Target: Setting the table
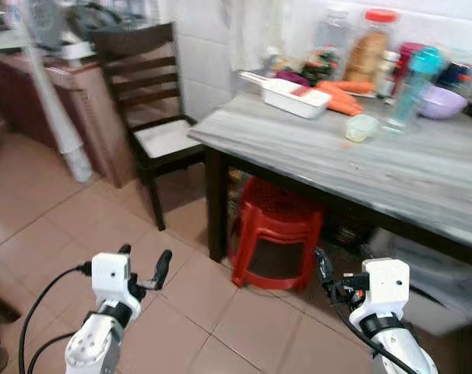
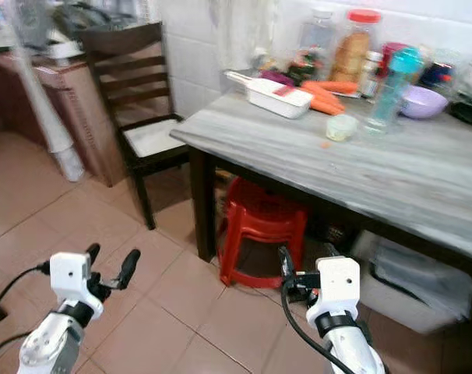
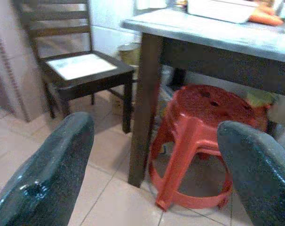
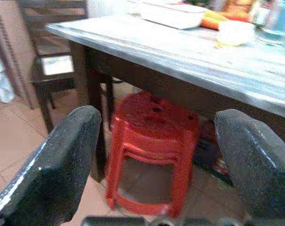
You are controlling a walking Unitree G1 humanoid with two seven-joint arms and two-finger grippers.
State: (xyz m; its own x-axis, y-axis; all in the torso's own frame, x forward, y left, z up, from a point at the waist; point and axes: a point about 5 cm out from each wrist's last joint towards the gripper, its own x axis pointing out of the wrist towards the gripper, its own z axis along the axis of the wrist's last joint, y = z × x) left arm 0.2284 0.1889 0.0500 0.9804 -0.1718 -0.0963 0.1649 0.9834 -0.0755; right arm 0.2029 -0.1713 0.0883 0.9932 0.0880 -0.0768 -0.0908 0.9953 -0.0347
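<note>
A grey wood-grain table (image 1: 298,152) stands ahead to the right, by a white tiled wall. On its far side lie a white rectangular dish (image 1: 296,97), carrots (image 1: 341,97), a small clear cup (image 1: 361,127), a teal bottle (image 1: 411,84), a purple bowl (image 1: 442,102) and tall jars (image 1: 368,48). My left gripper (image 1: 146,263) is open and empty, at about table height over the floor tiles, well short of the table. My right gripper (image 2: 306,261) is open and empty too, held just above table height and pointing towards the red stools (image 4: 152,141).
Stacked red plastic stools (image 1: 275,232) sit under the table beside its dark leg (image 1: 216,204). A dark wooden chair (image 1: 146,109) stands at the table's left end, with a brown counter (image 1: 68,105) further left. A pale bin (image 1: 423,269) sits under the table's right side.
</note>
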